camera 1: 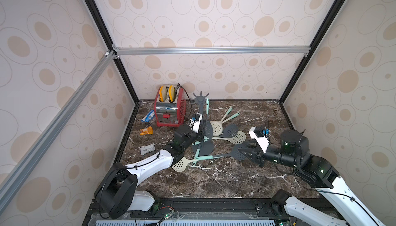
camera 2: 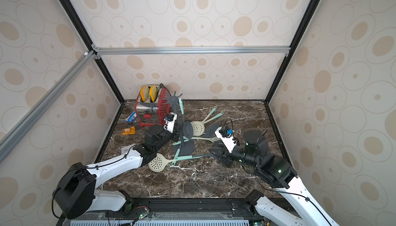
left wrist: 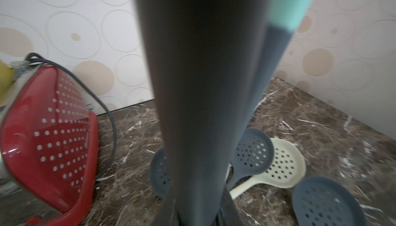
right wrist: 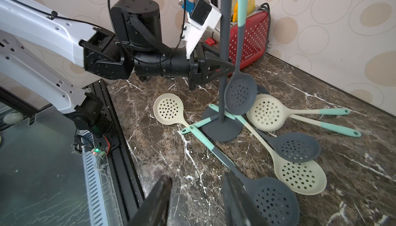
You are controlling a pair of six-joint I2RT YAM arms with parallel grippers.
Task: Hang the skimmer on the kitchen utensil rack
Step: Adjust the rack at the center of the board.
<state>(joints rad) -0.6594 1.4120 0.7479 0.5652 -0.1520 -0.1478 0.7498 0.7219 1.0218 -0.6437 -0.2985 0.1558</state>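
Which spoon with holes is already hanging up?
The dark grey skimmer with the mint handle, dangling from the rack beside its pole. The other skimmers all lie flat on the table.

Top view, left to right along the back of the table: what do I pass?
Blue-and-white snack wrapper → red two-slot toaster → dark grey kitchen utensil rack → cream perforated skimmer with mint handle.
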